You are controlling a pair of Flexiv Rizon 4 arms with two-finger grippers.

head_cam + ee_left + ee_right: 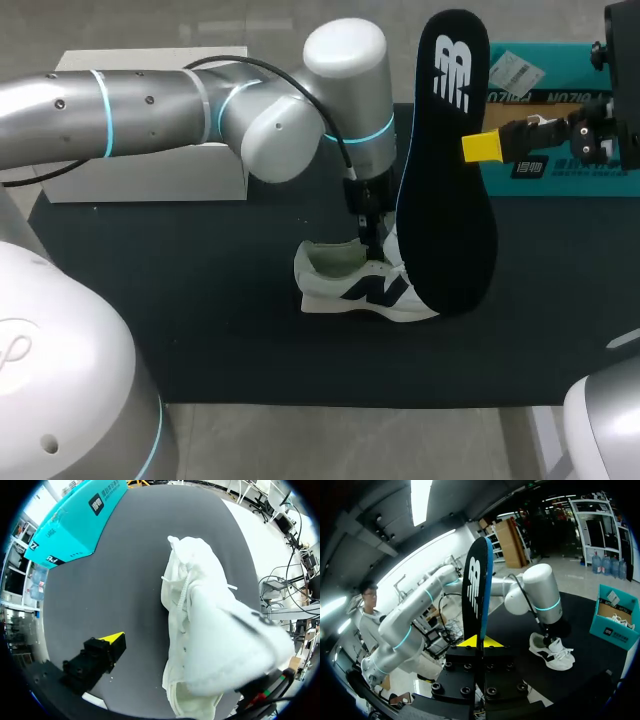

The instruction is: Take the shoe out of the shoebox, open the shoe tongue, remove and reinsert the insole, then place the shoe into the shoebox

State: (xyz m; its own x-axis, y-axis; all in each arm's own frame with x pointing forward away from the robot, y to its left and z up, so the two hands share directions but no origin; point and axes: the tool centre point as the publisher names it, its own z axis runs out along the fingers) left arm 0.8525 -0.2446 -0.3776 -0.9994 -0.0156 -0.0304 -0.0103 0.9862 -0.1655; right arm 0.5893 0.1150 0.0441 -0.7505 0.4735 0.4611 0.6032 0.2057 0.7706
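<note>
While the right claw (482, 148) is gripping the black insole (448, 180) upright above the counter (200, 320), the left claw (370, 235) is standing open over the white sneaker (345, 285) resting there; reinsertion is probably coming next, needing the insole lowered toe-first into it.

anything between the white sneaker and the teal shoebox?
Nothing. In the left wrist view only bare dark grey mat lies between the white lace-up sneaker and the teal cardboard shoebox.
</note>
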